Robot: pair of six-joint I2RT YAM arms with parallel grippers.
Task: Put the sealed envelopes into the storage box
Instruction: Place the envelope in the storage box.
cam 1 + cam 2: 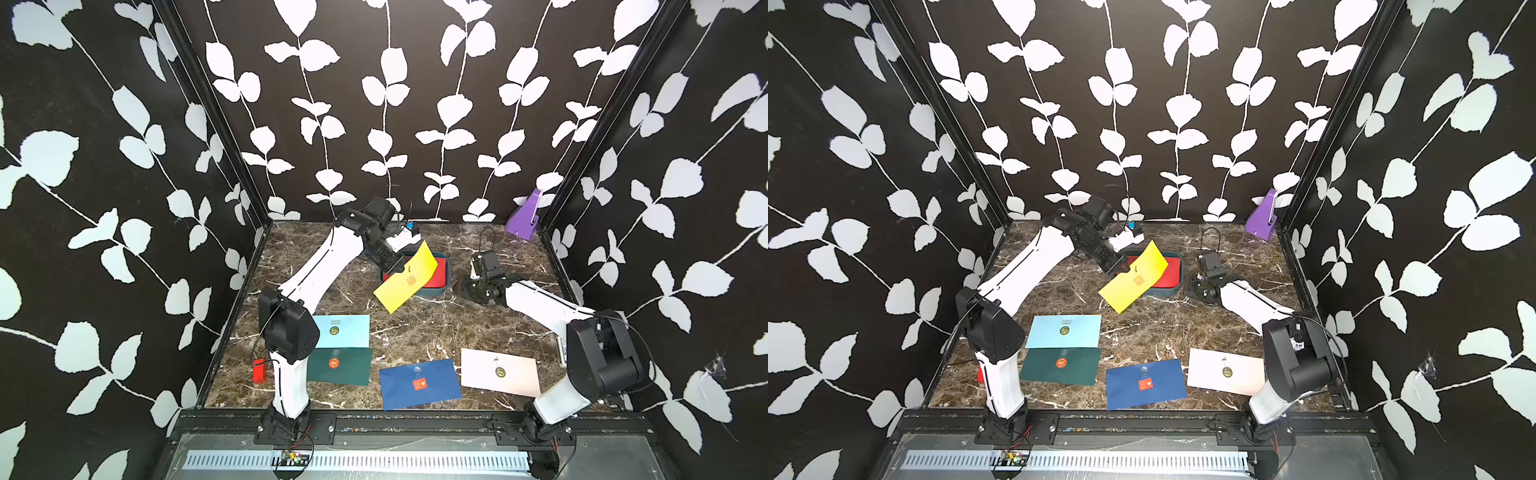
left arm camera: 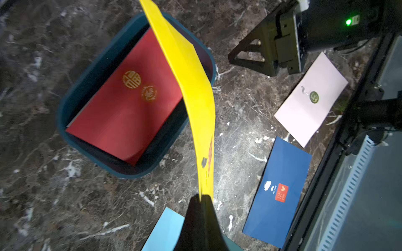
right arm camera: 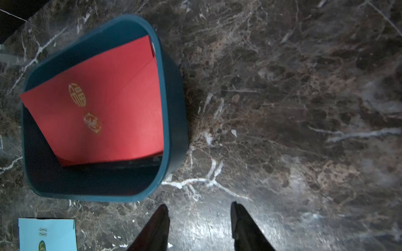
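My left gripper [image 1: 399, 266] [image 2: 203, 196] is shut on the middle of a long edge of the yellow envelope [image 1: 405, 282] [image 2: 191, 87]. The envelope hangs tilted in the air above the near left part of the teal storage box [image 1: 448, 272] [image 2: 87, 71] [image 3: 165, 87]. A red envelope [image 2: 130, 113] [image 3: 104, 108] lies slanted inside the box. My right gripper [image 1: 467, 291] [image 3: 199, 208] is low over the table just right of the box, its jaws apart with nothing between them. Light blue [image 1: 345, 330], dark green [image 1: 340, 365], navy [image 1: 419, 384] and pale pink [image 1: 498, 372] envelopes lie flat near the front.
A purple angular object [image 1: 525, 218] stands in the back right corner. A small red block [image 1: 259, 370] sits at the left edge beside the left arm's base. Patterned walls close in three sides of the marble table [image 1: 415, 328].
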